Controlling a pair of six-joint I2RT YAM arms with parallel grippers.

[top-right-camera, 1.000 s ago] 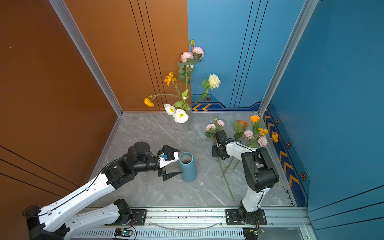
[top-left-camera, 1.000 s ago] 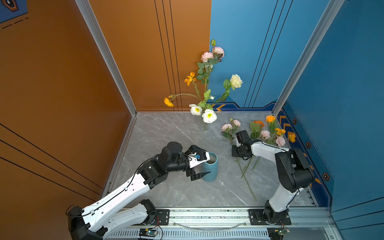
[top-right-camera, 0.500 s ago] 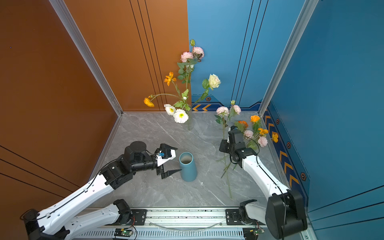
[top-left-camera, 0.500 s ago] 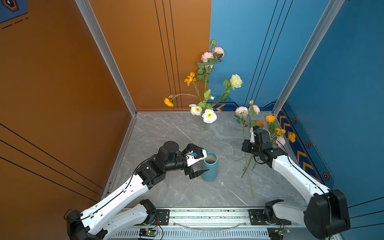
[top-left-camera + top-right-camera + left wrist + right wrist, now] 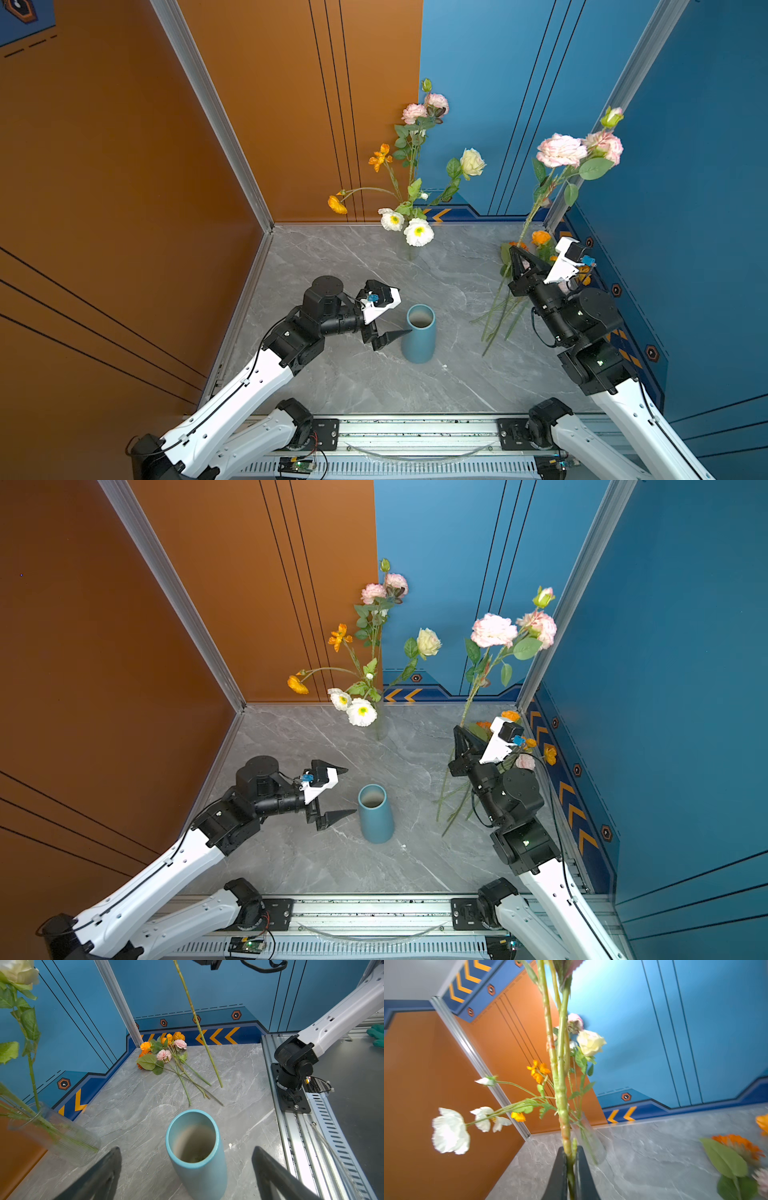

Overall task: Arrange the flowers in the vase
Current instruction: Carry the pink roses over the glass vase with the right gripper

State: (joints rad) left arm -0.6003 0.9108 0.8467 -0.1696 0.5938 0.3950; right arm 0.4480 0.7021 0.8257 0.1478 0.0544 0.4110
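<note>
White links [image 5: 232, 395], black joints [image 5: 291, 340], probable cables [image 5: 262, 969].

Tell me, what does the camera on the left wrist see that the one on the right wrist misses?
Only the left wrist view shows the blue vase, with no flowers in it, and the right arm's base. Only the right wrist view shows the right gripper shut on the held stem, and the white blooms. Both show that stem, the cream rose, the glass vase and some loose flowers on the table.
</note>
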